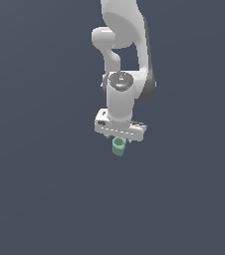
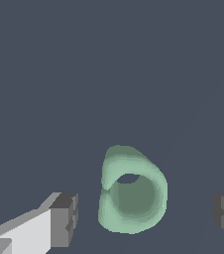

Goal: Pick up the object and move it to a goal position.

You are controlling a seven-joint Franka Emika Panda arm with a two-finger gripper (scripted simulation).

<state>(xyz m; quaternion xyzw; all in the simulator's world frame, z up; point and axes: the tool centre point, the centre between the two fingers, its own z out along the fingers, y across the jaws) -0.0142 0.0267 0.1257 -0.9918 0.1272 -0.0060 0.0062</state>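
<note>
The object (image 1: pixel 118 147) is a small pale mint-green hollow cylinder, sitting just under the white gripper (image 1: pixel 120 141) in the exterior view. The wrist view looks into the open end of the object (image 2: pixel 134 198), which lies between the two dark finger pads (image 2: pixel 64 218). A clear gap shows on each side of it, wider toward the far pad. The gripper (image 2: pixel 146 216) is open and straddles the object without touching it.
The white arm (image 1: pixel 122 60) rises straight up behind the gripper in the exterior view. Everything around it is a plain dark grey-blue surface with no other objects, edges or markers in sight.
</note>
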